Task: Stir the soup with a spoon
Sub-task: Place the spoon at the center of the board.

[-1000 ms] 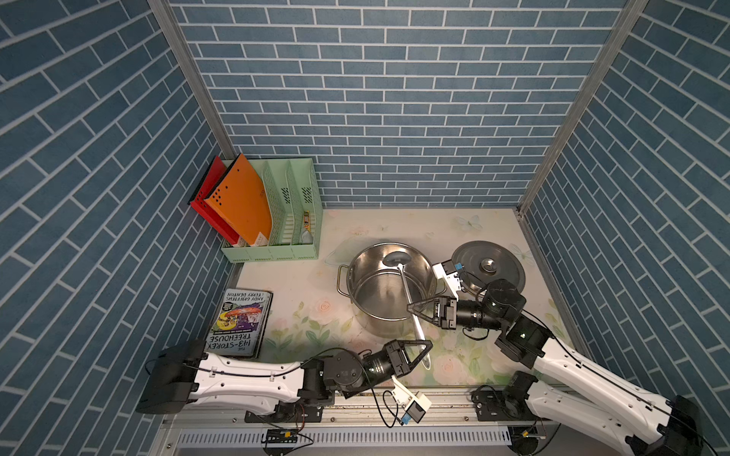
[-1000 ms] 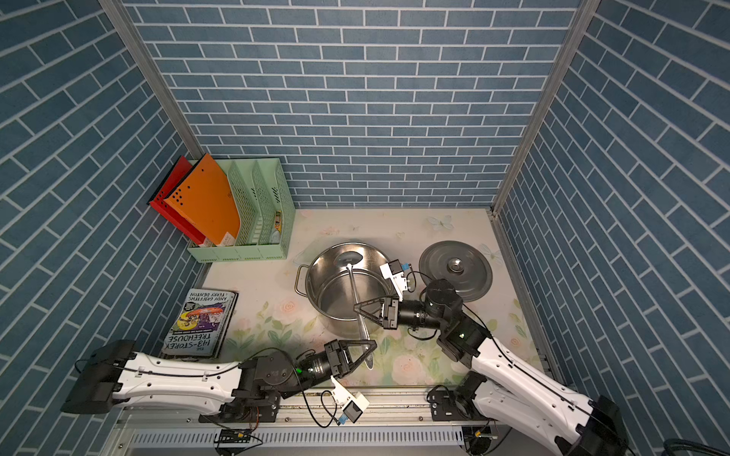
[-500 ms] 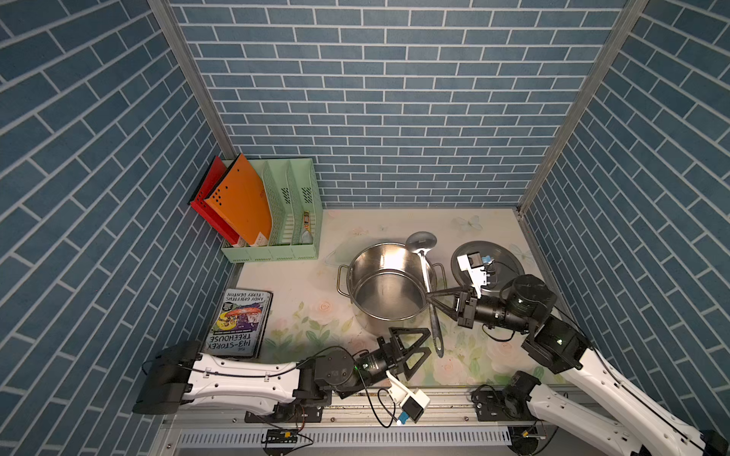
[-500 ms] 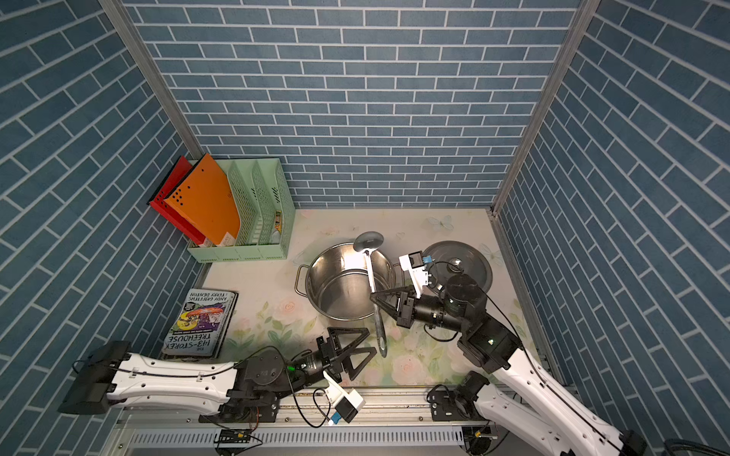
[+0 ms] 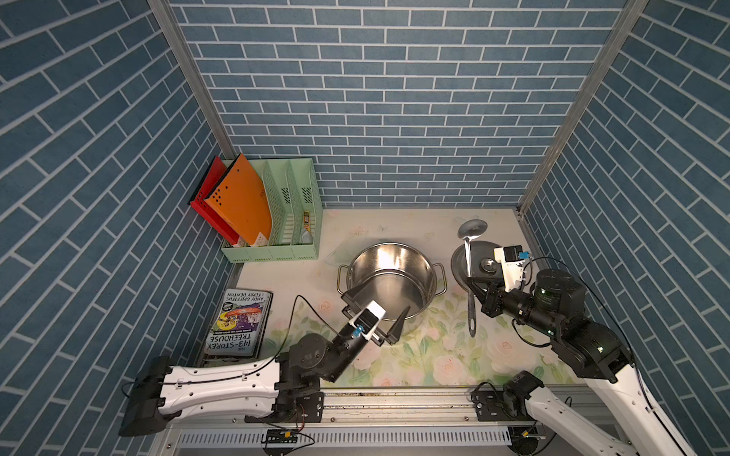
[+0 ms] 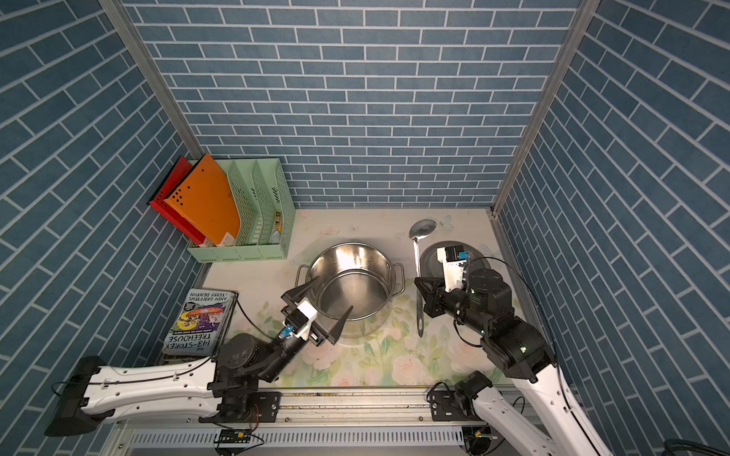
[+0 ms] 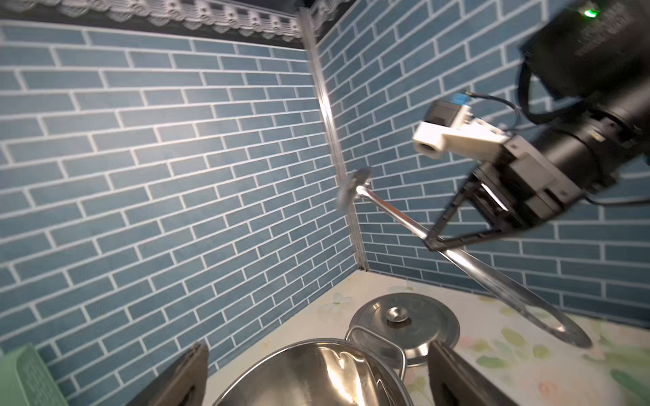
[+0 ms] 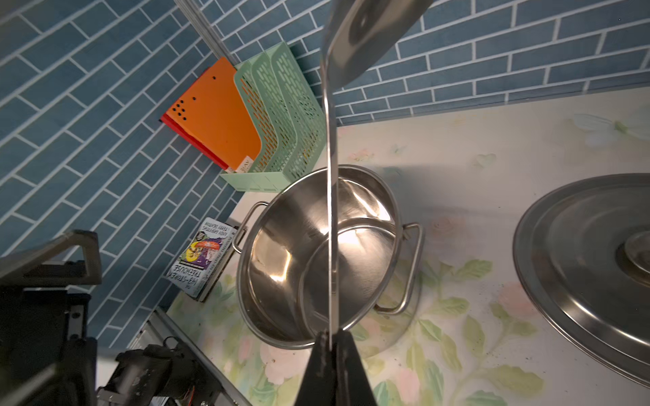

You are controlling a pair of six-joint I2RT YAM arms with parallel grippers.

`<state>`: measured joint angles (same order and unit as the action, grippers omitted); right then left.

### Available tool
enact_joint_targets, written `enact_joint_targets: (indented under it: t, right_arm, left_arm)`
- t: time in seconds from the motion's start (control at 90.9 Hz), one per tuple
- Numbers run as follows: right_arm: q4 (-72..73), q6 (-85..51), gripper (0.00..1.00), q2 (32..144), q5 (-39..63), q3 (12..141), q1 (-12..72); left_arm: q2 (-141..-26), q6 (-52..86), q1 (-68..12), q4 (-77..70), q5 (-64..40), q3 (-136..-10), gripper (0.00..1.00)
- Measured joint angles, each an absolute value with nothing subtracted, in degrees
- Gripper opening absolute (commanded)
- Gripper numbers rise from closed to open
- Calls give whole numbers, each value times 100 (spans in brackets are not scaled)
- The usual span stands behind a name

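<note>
Right gripper (image 5: 471,282) is up off the table and its fingers are pinched together on the spoon (image 5: 470,312), gripping partway along the thin handle, which the right wrist view shows sitting tight between the two tips (image 8: 330,339). The spoon hangs in the air beside the pot (image 5: 419,276), on the lid's side and not inside the pot (in the right wrist view the handle only crosses in front of the pot). In both top views its small round bowl points toward the back wall and its eyelet end points toward the front rail. The left wrist view shows it tilted, bowl end higher, above the lid (image 7: 404,325). The lid lies flat on the flowered table (image 5: 395,221), knob up, just beside the pot. The pot shines empty: bare steel, no liquid to be seen. Over to the left gripper (image 5: 389,297): fingers spread wide apart, nothing between them, hovering at the front rim of the pot. At the back left stands a green file rack (image 5: 294,213) with an orange folder (image 5: 241,201) and a red one leaning in it, and a book (image 5: 239,321) lies flat near the front left edge.
</note>
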<state>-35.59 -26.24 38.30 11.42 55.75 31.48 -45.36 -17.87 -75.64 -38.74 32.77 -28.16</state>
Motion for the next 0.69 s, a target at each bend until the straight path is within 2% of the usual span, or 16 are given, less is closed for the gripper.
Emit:
enact_joint_targets:
  t: [0.121, 0.22, 0.407, 0.693]
  right_arm:
    - [-3531, -2512, 0, 3948, 1015, 5168, 2842]
    - [-3441, -2410, 0, 4158, 1173, 4663, 2298]
    - [-2814, -2187, 0, 4987, 2082, 3778, 1135]
    - [-1686, -1632, 0, 6604, 3044, 3505, 1044]
  left_arm:
    - [-4405, -86, -6512, -3017, 3286, -3179, 100]
    - [-4541, 749, -6125, -2381, 3190, -3592, 100]
    - [-4652, 1448, -5979, -1577, 3127, -3813, 100]
    - [-4064, 1588, -5948, -1415, 3199, -3424, 100]
